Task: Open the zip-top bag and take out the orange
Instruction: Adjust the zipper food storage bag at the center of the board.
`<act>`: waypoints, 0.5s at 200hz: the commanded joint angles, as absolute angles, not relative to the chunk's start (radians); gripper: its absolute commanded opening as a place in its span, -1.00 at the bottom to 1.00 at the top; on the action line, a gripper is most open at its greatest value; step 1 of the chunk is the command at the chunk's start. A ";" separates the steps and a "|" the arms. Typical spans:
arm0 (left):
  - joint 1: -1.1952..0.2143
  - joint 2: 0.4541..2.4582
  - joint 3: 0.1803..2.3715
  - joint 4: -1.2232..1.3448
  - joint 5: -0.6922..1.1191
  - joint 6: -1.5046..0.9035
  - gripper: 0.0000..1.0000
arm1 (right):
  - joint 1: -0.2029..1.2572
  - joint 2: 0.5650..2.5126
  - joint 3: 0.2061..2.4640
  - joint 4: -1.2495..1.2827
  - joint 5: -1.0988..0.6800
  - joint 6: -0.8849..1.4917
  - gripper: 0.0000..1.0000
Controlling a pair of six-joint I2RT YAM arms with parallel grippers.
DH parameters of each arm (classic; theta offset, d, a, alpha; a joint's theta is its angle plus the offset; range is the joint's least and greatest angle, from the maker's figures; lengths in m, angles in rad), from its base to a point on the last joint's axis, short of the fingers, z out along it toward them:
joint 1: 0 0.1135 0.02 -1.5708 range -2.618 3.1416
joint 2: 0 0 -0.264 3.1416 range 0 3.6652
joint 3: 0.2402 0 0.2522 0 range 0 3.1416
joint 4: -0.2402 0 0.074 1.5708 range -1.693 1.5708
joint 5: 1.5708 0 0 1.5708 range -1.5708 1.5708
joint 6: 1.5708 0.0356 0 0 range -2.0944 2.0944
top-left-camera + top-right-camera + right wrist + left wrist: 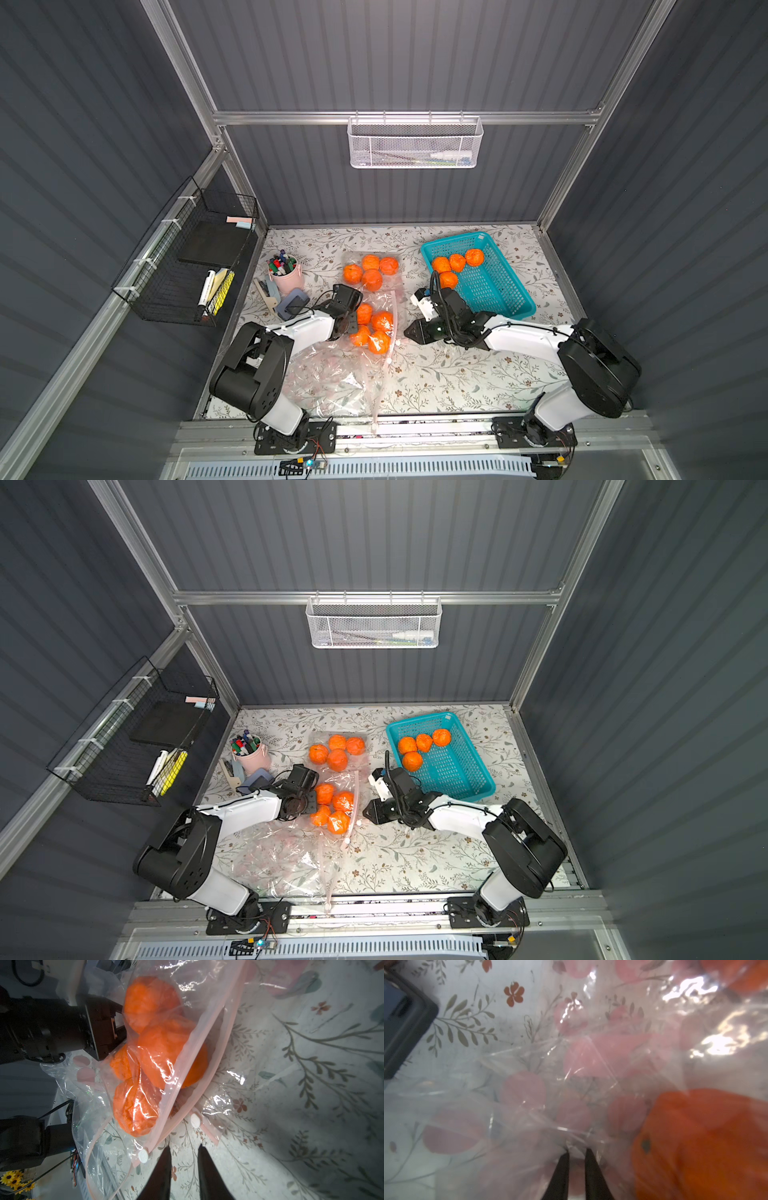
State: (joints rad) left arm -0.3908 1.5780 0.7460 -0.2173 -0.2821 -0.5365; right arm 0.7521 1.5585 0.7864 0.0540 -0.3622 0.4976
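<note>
A: Centre-left in a top view, the left gripper pinches the film of the zip-top bag. The oranges are still inside.

B: The right gripper at mid-frame is slightly spread and empty. If it tugs, the thin film could slip or tear.

White links meet bulky black joints, black right gripper (thin black cables).

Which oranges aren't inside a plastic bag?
The four oranges in the blue basket; the far bunch and near bunch lie in clear bags.
</note>
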 commanded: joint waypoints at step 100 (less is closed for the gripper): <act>-0.386 1.653 0.735 -0.239 -0.268 -0.514 -0.91 | 0.741 1.790 0.955 0.081 -0.482 0.424 -0.70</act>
State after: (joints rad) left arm -0.3908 1.6039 0.7547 -0.1707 -0.3042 -0.5316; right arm 0.7410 1.7821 0.9520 0.0666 -0.4328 0.4698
